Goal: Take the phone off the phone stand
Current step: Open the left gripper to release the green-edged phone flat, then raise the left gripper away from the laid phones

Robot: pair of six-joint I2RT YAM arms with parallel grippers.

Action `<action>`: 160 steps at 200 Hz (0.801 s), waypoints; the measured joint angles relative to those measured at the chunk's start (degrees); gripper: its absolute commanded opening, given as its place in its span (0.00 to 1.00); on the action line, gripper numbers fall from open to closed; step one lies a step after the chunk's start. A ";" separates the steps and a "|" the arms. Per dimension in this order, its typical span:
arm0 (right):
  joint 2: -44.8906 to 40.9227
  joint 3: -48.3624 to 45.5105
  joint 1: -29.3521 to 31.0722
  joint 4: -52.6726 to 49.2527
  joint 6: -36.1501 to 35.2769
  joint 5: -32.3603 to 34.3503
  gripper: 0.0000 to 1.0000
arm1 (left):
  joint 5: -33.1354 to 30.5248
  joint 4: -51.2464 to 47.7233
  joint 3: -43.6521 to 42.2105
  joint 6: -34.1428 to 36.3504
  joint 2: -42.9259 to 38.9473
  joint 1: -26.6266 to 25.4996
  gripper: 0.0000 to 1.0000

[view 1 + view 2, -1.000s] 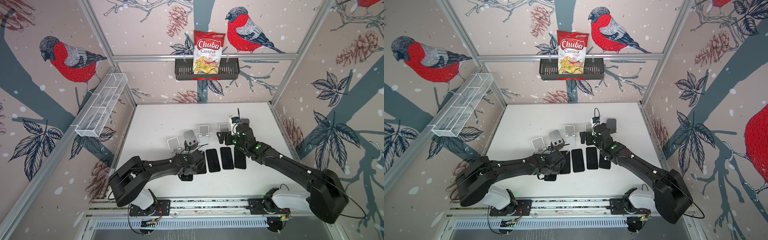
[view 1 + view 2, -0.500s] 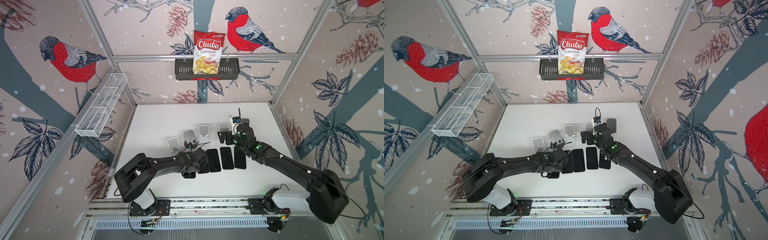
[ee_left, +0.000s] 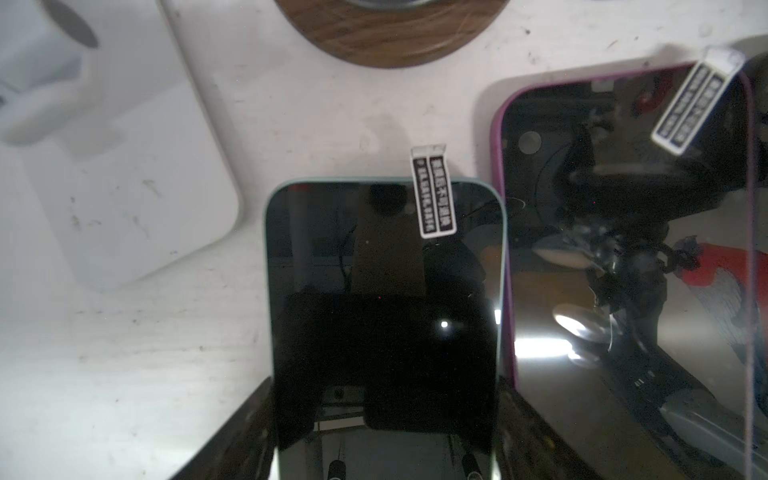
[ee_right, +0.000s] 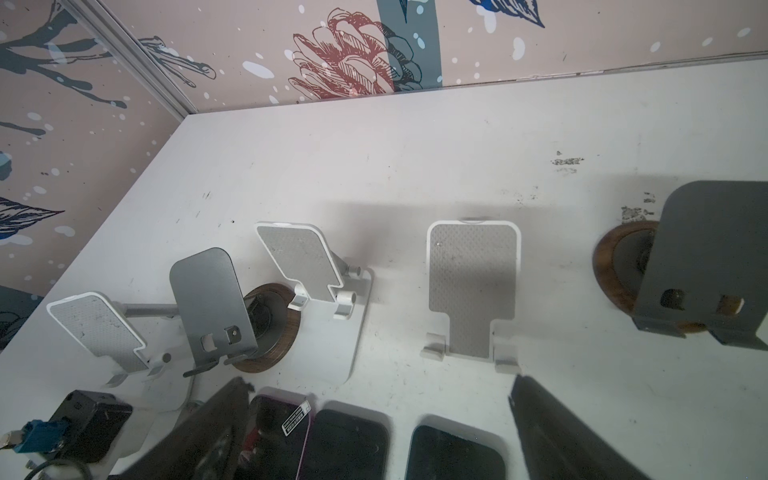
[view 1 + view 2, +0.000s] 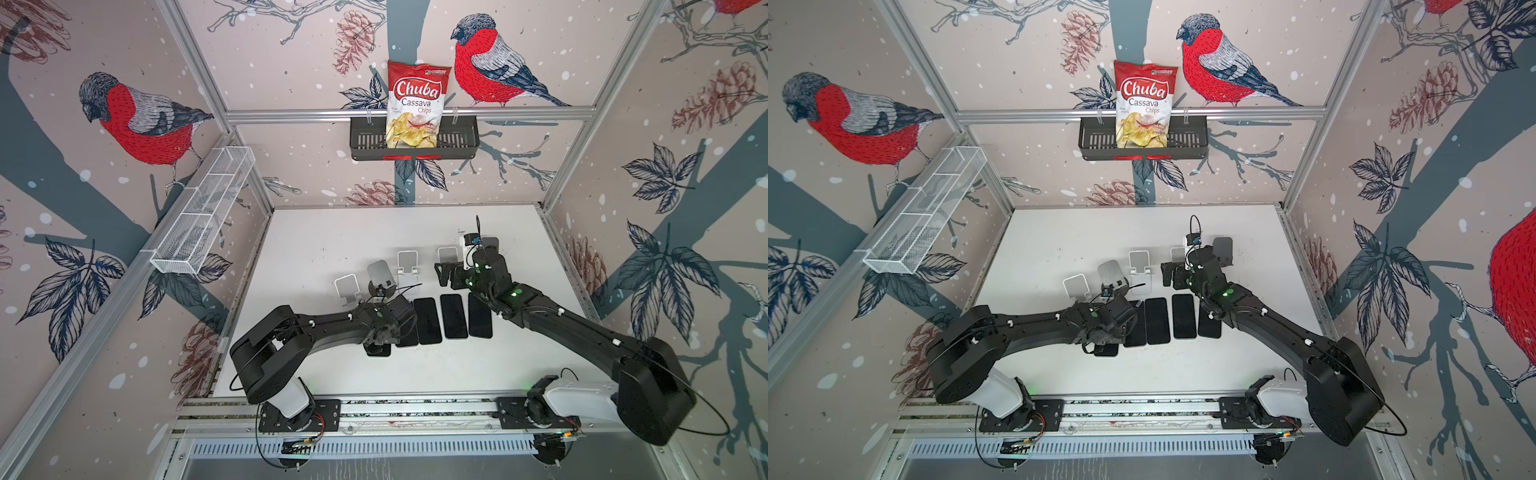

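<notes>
Facing up, the phone (image 3: 384,311) lies flat on the white table (image 3: 124,374) just beside a pink-cased phone (image 3: 623,249), flanked by the fingers of the left gripper (image 3: 384,386), grip or release impossible to tell, while the right gripper (image 4: 380,380) gapes wide near the stands (image 4: 473,286).

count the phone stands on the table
5 stands in a row behind the phones: white, grey, white, white, dark grey. None seems hidden.

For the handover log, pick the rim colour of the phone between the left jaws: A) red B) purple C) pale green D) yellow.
C: in the left wrist view the phone between the jaws has a pale green rim; the purple-rimmed phone lies beside it.
</notes>
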 measured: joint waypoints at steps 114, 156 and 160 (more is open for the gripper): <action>0.20 0.22 -0.04 -0.07 0.00 0.02 0.99 | -2.62 -0.33 0.07 0.09 -4.04 0.00 0.98; 0.20 0.52 -0.13 -0.37 0.00 0.24 0.99 | -3.37 2.12 -1.92 2.62 -9.90 0.00 0.98; 0.20 0.59 -0.13 -0.39 0.00 0.31 0.99 | -3.45 2.56 -2.14 2.62 -10.49 0.00 0.98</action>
